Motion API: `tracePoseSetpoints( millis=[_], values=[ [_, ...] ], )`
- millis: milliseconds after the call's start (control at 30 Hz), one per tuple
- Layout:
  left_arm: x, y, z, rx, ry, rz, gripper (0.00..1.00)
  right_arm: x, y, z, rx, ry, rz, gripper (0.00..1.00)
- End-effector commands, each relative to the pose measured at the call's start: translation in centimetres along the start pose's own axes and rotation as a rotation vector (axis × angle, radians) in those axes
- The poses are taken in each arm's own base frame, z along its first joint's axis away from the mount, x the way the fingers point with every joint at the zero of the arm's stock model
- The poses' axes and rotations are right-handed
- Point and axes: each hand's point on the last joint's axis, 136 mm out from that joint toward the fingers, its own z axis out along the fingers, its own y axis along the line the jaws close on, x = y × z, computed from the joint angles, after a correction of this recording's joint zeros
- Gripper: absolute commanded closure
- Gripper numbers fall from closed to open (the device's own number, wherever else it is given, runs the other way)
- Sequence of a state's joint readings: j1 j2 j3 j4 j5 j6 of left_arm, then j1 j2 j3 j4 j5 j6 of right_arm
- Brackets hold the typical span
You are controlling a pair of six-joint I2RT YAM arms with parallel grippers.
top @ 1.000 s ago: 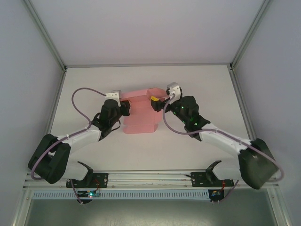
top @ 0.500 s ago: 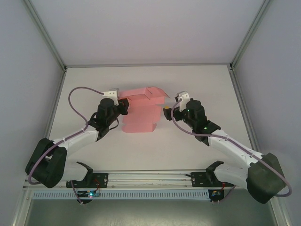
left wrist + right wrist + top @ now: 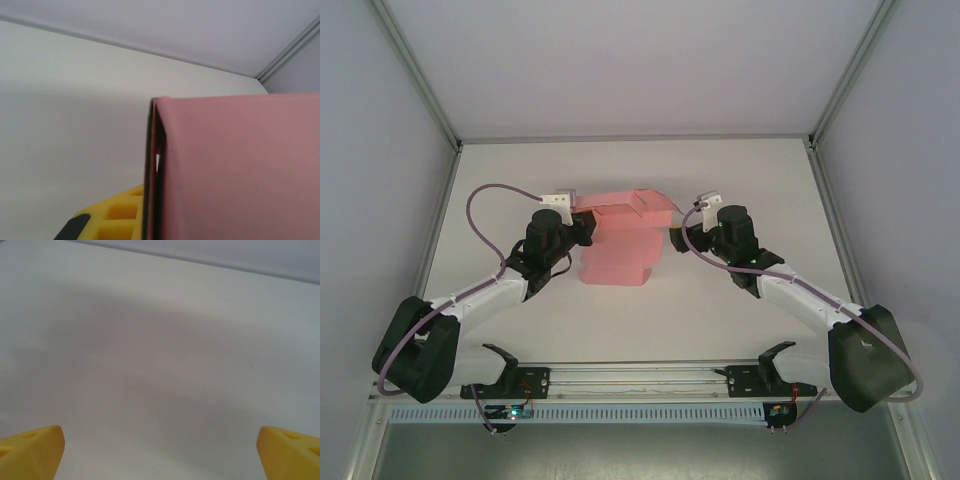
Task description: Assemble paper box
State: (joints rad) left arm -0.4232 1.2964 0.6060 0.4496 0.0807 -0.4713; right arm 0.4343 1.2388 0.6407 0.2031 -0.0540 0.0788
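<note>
The pink paper box (image 3: 620, 250) is held up partly folded above the middle of the table, with a raised flap (image 3: 648, 203) at its far right corner. My left gripper (image 3: 588, 228) is at the box's left edge, shut on the card. In the left wrist view the pink card (image 3: 240, 170) covers the right half, its folded edge running down beside one yellow finger (image 3: 110, 220). My right gripper (image 3: 677, 237) hovers just right of the box, apart from it. It is open, and in its wrist view the yellow fingertips (image 3: 30, 450) stand wide over bare table.
The white table (image 3: 750, 180) is closed in by pale walls at the back and both sides, with metal posts at the far corners. A rail (image 3: 640, 375) with the arm bases runs along the near edge.
My right gripper has drawn back to the right from the box's far right flap. The flap is still up. The left gripper keeps its hold.
</note>
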Motion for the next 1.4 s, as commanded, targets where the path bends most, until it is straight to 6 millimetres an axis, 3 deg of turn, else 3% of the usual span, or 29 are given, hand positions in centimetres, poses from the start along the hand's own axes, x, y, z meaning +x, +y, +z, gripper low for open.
tracePoseSetpoints(
  millis=[0, 500, 733, 833, 1000, 1167, 1367],
  values=[
    [0.3, 0.0, 0.3, 0.016, 0.022, 0.024, 1.0, -4.2, 1.4, 0.0, -0.063, -0.11, -0.034, 0.02],
    [1.4, 0.0, 1.6, 0.025, 0.075, 0.021, 1.0, -5.7, 5.5, 1.0, -0.177, -0.13, -0.103, 0.02],
    [1.6, -0.8, 1.8, 0.076, 0.093, 0.024, 1.0, -6.5, 5.4, 1.8, -0.029, -0.145, -0.234, 0.02],
    [1.7, -1.2, 1.6, 0.096, 0.098, 0.037, 1.0, -6.0, 5.7, 2.4, 0.01, -0.116, -0.33, 0.02],
    [1.9, -2.9, 1.1, 0.194, 0.111, 0.083, 1.0, -3.5, 7.6, 3.8, -0.018, -0.003, -0.561, 0.02],
    [2.5, -3.9, 0.5, 0.25, 0.129, 0.146, 1.0, -3.8, 7.3, 4.0, 0.077, -0.018, -0.652, 0.02],
    [1.7, -1.4, 0.8, 0.095, 0.094, 0.095, 1.0, -5.8, 5.7, 2.3, 0.192, -0.155, -0.555, 0.02]
  ],
)
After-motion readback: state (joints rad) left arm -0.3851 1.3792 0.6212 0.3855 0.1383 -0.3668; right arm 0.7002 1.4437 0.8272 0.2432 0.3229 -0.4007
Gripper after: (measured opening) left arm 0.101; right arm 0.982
